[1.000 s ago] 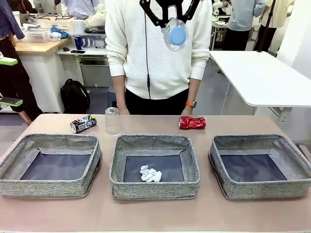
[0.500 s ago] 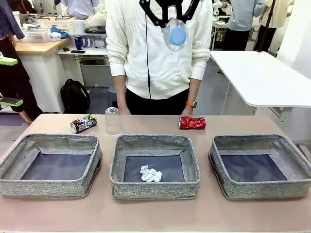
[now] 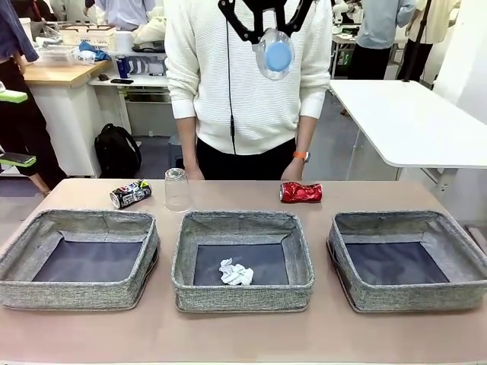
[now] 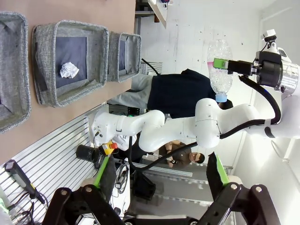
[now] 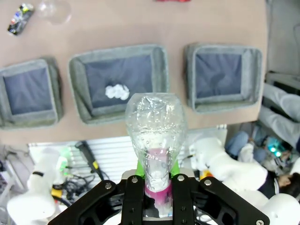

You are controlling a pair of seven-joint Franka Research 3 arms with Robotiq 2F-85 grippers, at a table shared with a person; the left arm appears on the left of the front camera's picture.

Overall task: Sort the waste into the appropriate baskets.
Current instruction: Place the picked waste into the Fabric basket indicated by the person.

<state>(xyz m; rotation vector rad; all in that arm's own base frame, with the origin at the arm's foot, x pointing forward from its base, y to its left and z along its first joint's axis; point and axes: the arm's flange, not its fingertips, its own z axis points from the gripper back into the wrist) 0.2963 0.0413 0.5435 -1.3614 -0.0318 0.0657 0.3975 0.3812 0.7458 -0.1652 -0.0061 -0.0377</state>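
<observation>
High over the middle of the table, my right gripper [image 3: 268, 26] [image 5: 157, 174] is shut on the clear pink-labelled bottle [image 3: 275, 53] [image 5: 157, 124], blue cap towards the front camera. The crumpled white paper wad [image 3: 235, 273] lies in the middle basket [image 3: 243, 298]. The left basket [image 3: 76, 295] and right basket [image 3: 411, 298] hold nothing. Beyond them on the table lie the dark printed can [image 3: 130, 194], the upturned clear cup [image 3: 176, 188] and the crushed red can [image 3: 301, 192]. My left gripper [image 4: 159, 164] is open and holds nothing; its view looks across at the right arm with the bottle [image 4: 220, 65].
A person in a white sweater [image 3: 243, 76] stands at the table's far edge, hands low behind it, an orange watch [image 3: 301, 156] on one wrist. A white table [image 3: 411, 122] stands at the back right.
The person's wrist with the orange watch has risen a little. The gripper with the bottle and the waste on the table have not moved.
</observation>
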